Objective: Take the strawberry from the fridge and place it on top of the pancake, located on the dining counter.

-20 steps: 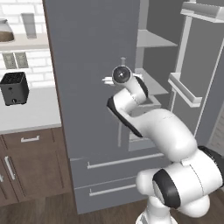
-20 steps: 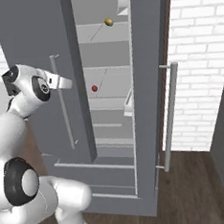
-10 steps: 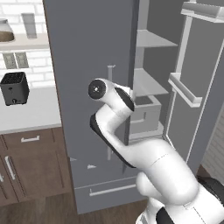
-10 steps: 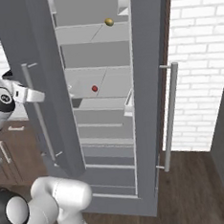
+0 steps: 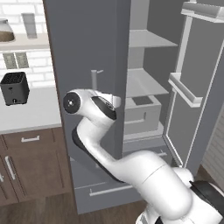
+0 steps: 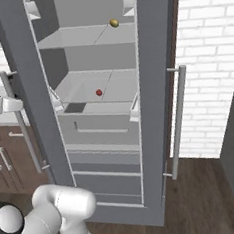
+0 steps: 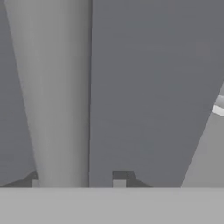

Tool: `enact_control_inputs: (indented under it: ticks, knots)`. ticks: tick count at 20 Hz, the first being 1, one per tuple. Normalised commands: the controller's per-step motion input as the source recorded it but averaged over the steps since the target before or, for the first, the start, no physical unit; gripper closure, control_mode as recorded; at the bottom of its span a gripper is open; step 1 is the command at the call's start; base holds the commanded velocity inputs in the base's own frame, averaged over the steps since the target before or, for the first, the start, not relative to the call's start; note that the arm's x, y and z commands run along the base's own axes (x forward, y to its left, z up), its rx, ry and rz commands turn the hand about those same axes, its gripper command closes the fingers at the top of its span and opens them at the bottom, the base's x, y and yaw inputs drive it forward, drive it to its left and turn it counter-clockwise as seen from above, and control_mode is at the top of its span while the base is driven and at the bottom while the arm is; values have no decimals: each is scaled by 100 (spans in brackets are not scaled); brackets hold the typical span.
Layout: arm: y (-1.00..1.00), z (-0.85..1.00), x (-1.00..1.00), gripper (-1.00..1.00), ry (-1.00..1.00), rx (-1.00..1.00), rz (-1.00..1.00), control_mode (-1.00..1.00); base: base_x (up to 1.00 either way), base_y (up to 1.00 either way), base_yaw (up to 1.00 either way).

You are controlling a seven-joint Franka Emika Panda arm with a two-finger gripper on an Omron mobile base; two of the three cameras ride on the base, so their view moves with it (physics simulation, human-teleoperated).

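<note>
Grey double-door fridge (image 6: pixel 156 135), left door (image 6: pixel 18 57) swung wider; tiny red strawberry (image 6: pixel 99 92) now reachable on shelf (image 6: pixel 76 90). Claw (image 7: pixel 76 181) astride long bar handle (image 7: pixel 57 96), pinching or loose: cannot tell.

text: none legible | labels/brands: none on fridge (image 6: pixel 153 111) doors or shelves | toaster (image 5: pixel 14 89) at left of frame: no marking readable | jar (image 5: pixel 6 31) at upper left: no label readable | numbers/signs: none
</note>
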Motion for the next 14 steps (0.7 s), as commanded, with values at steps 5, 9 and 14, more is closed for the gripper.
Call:
enact_control_inputs:
  ticks: [5,9,14]
  knots:
    - [52,0,0,-100,-6,-7,0,-100,0,0,0]
    - [47,-1,-3,-100,-9,-2,0,-100,0,0,0]
    - [14,-18,-3,-100,-15,0,0,-100,0,0,0]
